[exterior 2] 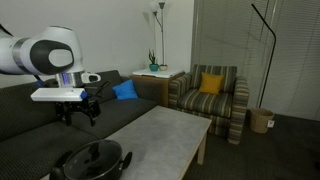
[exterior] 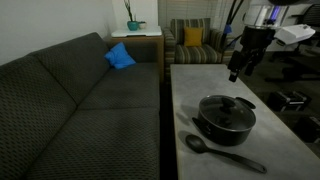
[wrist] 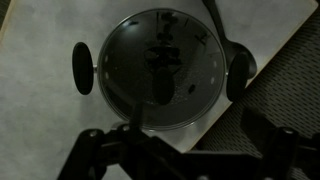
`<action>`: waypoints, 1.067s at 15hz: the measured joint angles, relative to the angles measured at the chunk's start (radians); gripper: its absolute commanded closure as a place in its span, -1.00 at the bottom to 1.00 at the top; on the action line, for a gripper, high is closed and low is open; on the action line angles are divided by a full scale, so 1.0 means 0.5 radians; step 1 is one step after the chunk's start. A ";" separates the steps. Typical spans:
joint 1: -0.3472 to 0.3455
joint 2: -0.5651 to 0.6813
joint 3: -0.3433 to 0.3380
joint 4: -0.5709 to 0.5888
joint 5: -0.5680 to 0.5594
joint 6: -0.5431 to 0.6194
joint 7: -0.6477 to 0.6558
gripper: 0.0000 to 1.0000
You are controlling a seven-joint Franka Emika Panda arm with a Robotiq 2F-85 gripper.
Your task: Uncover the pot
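Observation:
The black pot (exterior: pixel 224 124) stands on the pale table (exterior: pixel 195 85), covered by a round glass lid (exterior: pixel 227 107) with a dark knob. It also shows near the table's end in an exterior view (exterior 2: pixel 92 163). My gripper (exterior: pixel 235 70) hangs in the air above and behind the pot, well clear of it, and shows again in an exterior view (exterior 2: pixel 78 112). It is open and empty. The wrist view looks straight down on the lid (wrist: pixel 160 75), its knob (wrist: pixel 163 62) and the pot's two side handles (wrist: pixel 82 68).
A long black spoon (exterior: pixel 222 152) lies on the table in front of the pot. A dark sofa (exterior: pixel 70 100) with a blue cushion (exterior: pixel 120 56) runs along the table. A striped armchair (exterior 2: pixel 208 95) and a side table with a plant (exterior 2: pixel 155 72) stand beyond.

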 measured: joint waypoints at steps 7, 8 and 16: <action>-0.166 0.268 0.083 0.165 0.018 0.140 -0.009 -1.00; -0.183 0.307 0.099 0.210 0.018 0.136 -0.010 -1.00; -0.156 0.608 0.125 0.564 0.016 -0.017 -0.010 -1.00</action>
